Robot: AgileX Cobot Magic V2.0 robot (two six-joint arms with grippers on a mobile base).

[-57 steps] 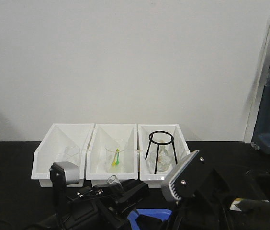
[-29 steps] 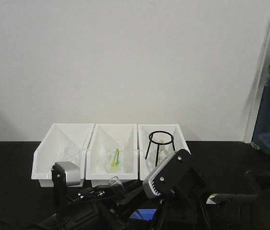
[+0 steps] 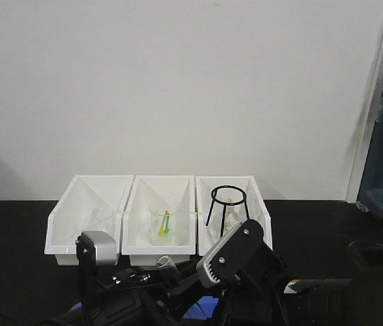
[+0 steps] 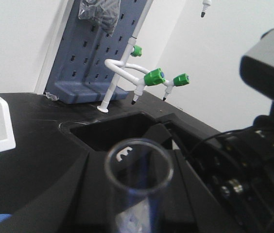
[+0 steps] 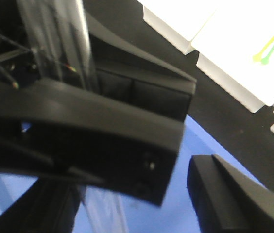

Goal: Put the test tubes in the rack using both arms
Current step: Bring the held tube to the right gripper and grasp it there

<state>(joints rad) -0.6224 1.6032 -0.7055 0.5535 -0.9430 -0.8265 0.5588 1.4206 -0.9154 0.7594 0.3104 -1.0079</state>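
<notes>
Test tube first: in the front view we see the slim clear glass test tube (image 3: 164, 261), open rim up and slightly tilted, rising from the black left gripper (image 3: 149, 277), just in front of three long white plastic bins (image 3: 59, 227). The right arm's grey-silver box module (image 3: 235, 261) sits just beside the tube. A black wire tripod ring (image 3: 227, 204) stands in one end bin, and a wide clear beaker (image 3: 163, 221) in the middle one.

From the left wrist, we look down on the tube's blurred round rim, close and upright. Beyond it are a black sink recess (image 4: 117, 133) and a blue-grey pegboard (image 4: 93, 58).

From the right wrist, the tube runs top to bottom above a blue surface (image 5: 214, 145). A black finger (image 5: 103, 131) of the left gripper crosses it, clamped against the glass. The right gripper (image 5: 132, 204) has its jaws apart, and its one clearly seen finger (image 5: 229, 199) is clear of the tube.
</notes>
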